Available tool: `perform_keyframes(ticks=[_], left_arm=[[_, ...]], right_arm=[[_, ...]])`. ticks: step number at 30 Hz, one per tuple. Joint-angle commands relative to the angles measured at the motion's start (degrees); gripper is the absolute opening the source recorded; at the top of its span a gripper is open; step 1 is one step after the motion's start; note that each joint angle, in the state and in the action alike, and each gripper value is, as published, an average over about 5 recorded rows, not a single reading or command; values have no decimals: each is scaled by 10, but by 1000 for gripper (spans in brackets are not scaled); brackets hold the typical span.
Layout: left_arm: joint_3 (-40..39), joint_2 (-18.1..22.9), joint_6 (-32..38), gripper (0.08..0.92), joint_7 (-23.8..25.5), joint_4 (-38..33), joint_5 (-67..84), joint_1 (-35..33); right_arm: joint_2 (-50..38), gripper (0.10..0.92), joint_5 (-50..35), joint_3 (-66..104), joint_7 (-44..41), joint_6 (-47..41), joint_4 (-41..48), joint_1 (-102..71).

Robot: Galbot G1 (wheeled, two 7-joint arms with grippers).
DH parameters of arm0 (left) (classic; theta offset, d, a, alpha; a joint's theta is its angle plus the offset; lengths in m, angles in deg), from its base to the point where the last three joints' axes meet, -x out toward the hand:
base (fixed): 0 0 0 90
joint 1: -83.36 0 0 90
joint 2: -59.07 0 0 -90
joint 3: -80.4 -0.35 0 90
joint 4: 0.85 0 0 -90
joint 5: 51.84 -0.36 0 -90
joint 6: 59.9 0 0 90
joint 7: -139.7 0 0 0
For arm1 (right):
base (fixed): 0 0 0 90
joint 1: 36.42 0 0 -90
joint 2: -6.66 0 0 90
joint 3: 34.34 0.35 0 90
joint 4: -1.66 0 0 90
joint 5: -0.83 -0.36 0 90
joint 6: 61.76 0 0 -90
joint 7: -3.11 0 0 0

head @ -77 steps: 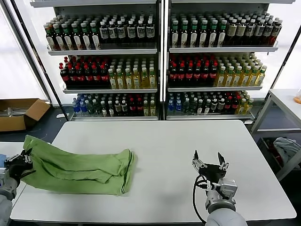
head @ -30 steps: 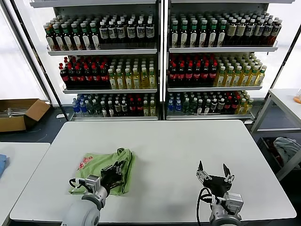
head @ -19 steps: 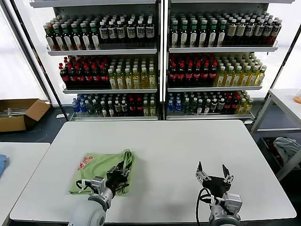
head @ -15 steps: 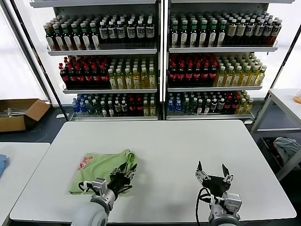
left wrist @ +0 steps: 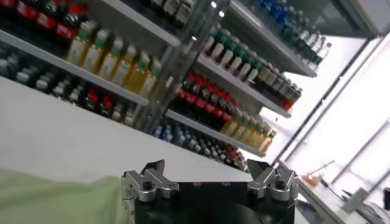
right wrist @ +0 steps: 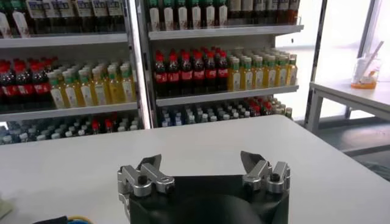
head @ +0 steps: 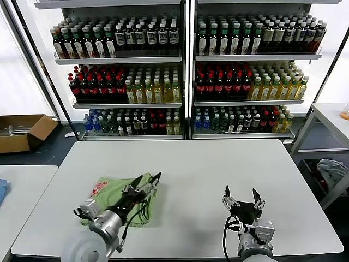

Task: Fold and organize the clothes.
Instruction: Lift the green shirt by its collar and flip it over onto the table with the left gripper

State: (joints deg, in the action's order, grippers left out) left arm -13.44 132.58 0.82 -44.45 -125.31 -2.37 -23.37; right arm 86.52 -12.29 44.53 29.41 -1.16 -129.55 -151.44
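A light green shirt [head: 112, 192] lies folded on the left part of the white table [head: 207, 169], with a red print near its left end. My left gripper [head: 143, 184] is open and empty, lifted well above the shirt's right edge. In the left wrist view the left gripper [left wrist: 210, 178] has its jaws wide apart, and the green fabric [left wrist: 55, 201] lies low beside it. My right gripper [head: 240, 196] is open and empty near the table's front edge, well to the right of the shirt. It also shows open in the right wrist view [right wrist: 203, 165].
Shelves of bottles [head: 185, 71] stand behind the table. A cardboard box [head: 22, 131] sits on the floor at the far left. A second table [head: 22, 191] stands at the left, and another table [head: 332, 117] at the right.
The shirt, spread over the table's left edge earlier, now lies folded on the table. My left gripper has let go, opened and moved over to the shirt's right edge. The right arm barely moved.
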Motion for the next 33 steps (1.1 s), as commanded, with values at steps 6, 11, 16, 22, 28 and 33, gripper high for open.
perform_keyframes(ticks=[6,11,16,22,28,33], left_arm=[[128,-62,86,823,3,106,-357,-12],[128,-63,99,823,14,150,-377,-11],[119,-64,99,823,26,170,-375,-13],[110,-61,72,823,41,168,-328,-21],[114,-63,53,823,48,183,-296,-19],[117,-63,46,823,47,194,-275,-15]], right_arm=[[-6,823,-8,-4,2,-3,13,30],[-8,823,-9,-4,2,-7,14,34],[-6,823,-8,-4,3,-9,13,35],[-3,823,-5,-5,5,-8,12,30],[-3,823,-3,-4,4,-4,9,19],[-3,823,-2,-4,3,-2,7,14]])
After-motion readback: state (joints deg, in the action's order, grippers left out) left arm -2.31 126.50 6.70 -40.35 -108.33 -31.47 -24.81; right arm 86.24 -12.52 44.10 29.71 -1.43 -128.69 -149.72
